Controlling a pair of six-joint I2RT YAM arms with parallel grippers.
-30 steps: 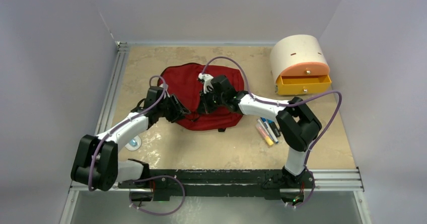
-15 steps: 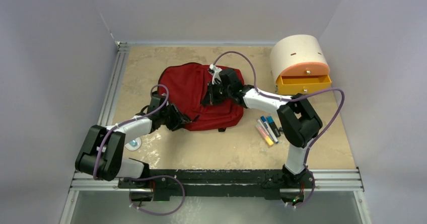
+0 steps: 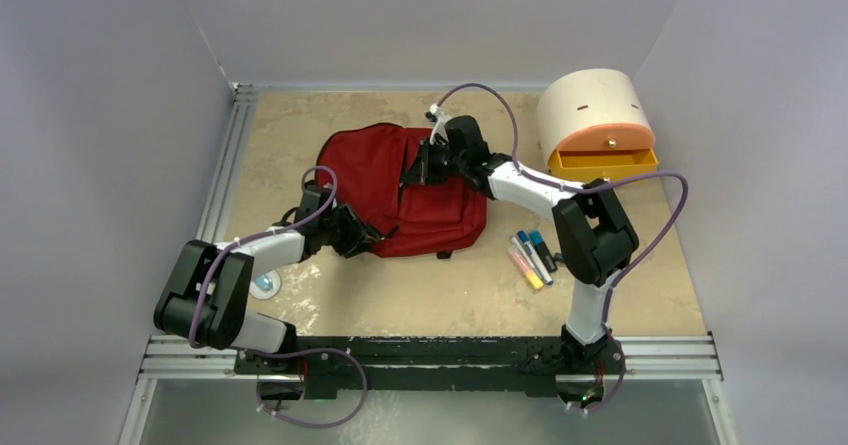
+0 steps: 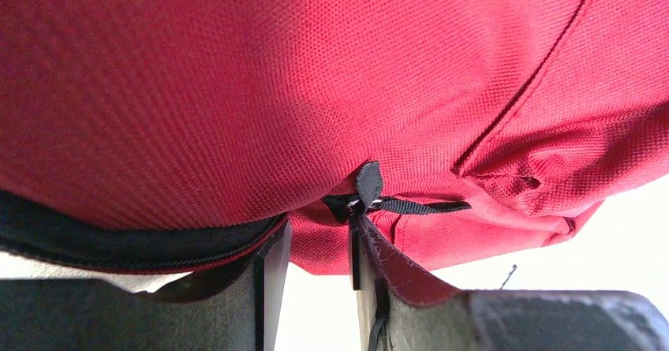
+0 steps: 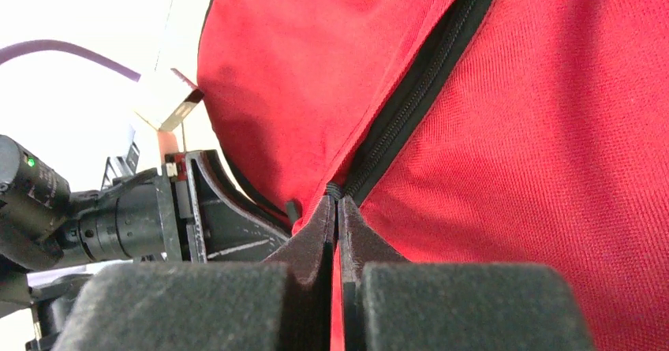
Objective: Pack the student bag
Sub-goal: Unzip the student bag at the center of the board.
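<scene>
Red woven cloth of the student bag fills nearly the whole view, with a black edging band along its lower left. The left claw comes up from below, its fingers apart and the gap between them bright. A small black zip tab sits at the tip of the finger on the right, where a red fold lies against it. The desk shows washed-out white at the lower right.

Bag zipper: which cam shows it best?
Right wrist. The black zipper runs close and sharp across the student bag, down to the tips of the shut right claw. Top external shows the whole bag, but the zipper is too small to make out. Left wrist shows red fabric, black trim and a small black zip tab.
</scene>
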